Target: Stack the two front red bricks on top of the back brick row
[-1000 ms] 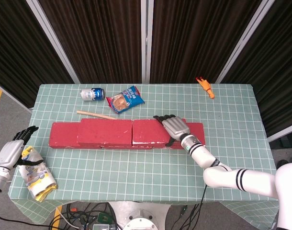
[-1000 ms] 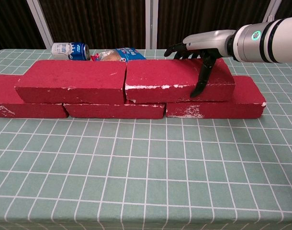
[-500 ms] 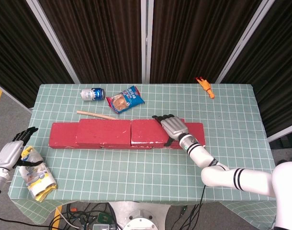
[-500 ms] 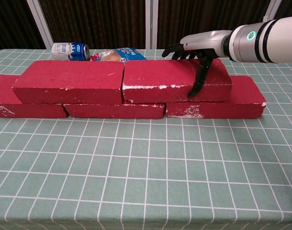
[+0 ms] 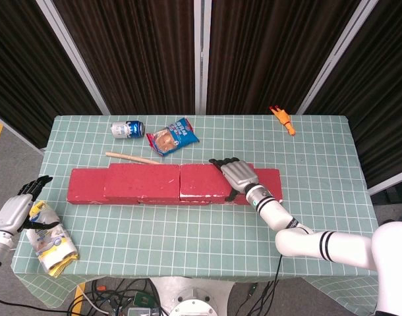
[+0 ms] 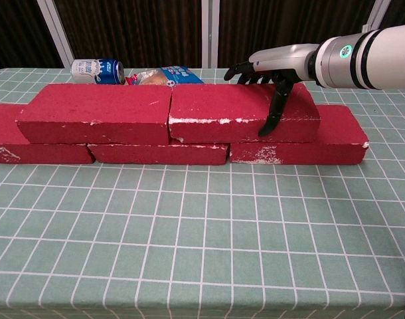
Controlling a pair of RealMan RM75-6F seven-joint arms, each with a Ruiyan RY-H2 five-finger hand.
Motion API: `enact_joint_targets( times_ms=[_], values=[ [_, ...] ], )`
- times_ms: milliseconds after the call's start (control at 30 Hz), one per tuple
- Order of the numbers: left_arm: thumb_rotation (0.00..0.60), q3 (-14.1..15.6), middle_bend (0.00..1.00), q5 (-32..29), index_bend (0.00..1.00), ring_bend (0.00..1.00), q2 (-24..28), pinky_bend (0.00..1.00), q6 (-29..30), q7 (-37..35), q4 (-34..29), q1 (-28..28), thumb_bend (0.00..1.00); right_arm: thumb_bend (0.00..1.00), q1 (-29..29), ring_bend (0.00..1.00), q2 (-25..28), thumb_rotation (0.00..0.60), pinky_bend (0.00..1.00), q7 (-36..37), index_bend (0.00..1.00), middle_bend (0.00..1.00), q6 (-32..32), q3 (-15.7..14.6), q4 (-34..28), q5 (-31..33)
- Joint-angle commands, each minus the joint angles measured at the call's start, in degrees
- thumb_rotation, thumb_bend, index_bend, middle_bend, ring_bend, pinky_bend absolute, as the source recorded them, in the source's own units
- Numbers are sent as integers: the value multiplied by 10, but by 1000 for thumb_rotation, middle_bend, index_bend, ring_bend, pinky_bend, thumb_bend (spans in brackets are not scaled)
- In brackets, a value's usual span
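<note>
Two red bricks lie end to end on top of the back brick row (image 6: 322, 143). In the chest view the left upper brick (image 6: 96, 113) and the right upper brick (image 6: 222, 109) touch at their ends. My right hand (image 6: 272, 70) grips the right upper brick near its right end, fingers over the top and the thumb down its front face. From the head view the same hand (image 5: 239, 175) covers that brick (image 5: 201, 181), beside the left upper brick (image 5: 142, 182). My left hand (image 5: 15, 209) hangs at the table's left edge with fingers apart, holding nothing.
Behind the bricks lie a drink can (image 5: 127, 129), a blue snack bag (image 5: 172, 137) and a wooden stick (image 5: 132, 158). An orange toy (image 5: 282, 120) sits at the back right. A yellow-white packet (image 5: 49, 240) lies by my left hand.
My right hand has slid the right upper brick a little to the left, pushing the left upper brick along with it. The left hand has not moved.
</note>
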Motion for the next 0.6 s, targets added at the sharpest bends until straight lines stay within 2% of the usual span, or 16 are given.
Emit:
enact_joint_targets(
  times_ms=[33, 433, 600],
  values=[
    [600, 1, 0, 1, 42, 0, -1, 0, -1, -3, 2, 0, 70, 45, 1, 120, -1, 600, 123, -3, 19, 321, 4, -1, -3, 3],
    [600, 4, 0, 4, 42, 0, -3, 0, -6, -12, 8, -2, 71, 45, 6, 119, -7, 600, 123, -12, 18, 315, 12, -4, -5, 23],
    [600, 4, 0, 3, 42, 0, -2, 0, -6, -15, 10, -2, 70, 17, 9, 87, -7, 600, 73, -12, 0, 261, 3, -6, -2, 30]
  ],
)
